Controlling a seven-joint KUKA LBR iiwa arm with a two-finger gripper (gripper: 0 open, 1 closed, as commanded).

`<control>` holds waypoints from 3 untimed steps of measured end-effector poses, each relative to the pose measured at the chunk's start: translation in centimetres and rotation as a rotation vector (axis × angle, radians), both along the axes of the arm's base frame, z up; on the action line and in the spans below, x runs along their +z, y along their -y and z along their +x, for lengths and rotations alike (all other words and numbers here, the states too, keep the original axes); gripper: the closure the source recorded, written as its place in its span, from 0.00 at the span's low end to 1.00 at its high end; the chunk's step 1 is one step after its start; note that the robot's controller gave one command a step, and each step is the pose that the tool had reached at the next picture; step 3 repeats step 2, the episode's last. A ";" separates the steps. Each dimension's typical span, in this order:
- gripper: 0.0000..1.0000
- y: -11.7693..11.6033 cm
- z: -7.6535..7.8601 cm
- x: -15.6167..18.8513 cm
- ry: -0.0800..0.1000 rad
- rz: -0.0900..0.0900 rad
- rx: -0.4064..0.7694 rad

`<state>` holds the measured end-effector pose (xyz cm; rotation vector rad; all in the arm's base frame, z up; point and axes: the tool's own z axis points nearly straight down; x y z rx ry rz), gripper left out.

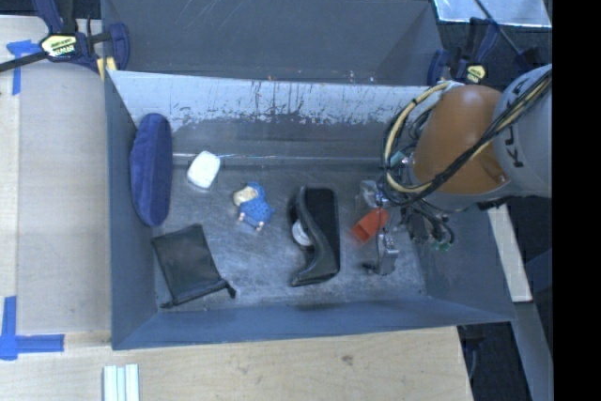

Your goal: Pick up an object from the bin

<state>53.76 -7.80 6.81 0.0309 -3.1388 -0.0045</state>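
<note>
- Reaching in from the right, my arm point(526, 141), with its orange-brown cover point(460, 141) and looped cables point(413, 122), hangs over the right end of the grey bin point(282, 23)
- My tool point(385, 249) is down near the bin floor, toward the front right corner; I cannot tell whether it is spread or pressed together, since the wrist parts crowd it
- A small red piece point(368, 225) lies just beside my tool, on its left and a little farther back; it is touching or nearly so, and I cannot tell whether it is pinched
- Next to the left, a black curved thing point(317, 244) with a pale round part at its side lies near the middle of the floor, apart from my tool
- Farther left lie a little blue and yellow toy figure point(252, 207) and a white lump point(203, 170), apart from each other
- A long dark blue padded thing point(150, 166) rests along the left wall, and a flat black square point(191, 263) lies at the front left corner
</note>
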 end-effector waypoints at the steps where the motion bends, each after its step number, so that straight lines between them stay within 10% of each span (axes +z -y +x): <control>1: 1.00 0.3 0.1 0.4 0.006 -0.003 -0.003; 2: 1.00 1.0 2.4 16.0 0.016 -0.005 0.000; 3: 1.00 1.0 2.4 16.0 0.016 -0.005 0.000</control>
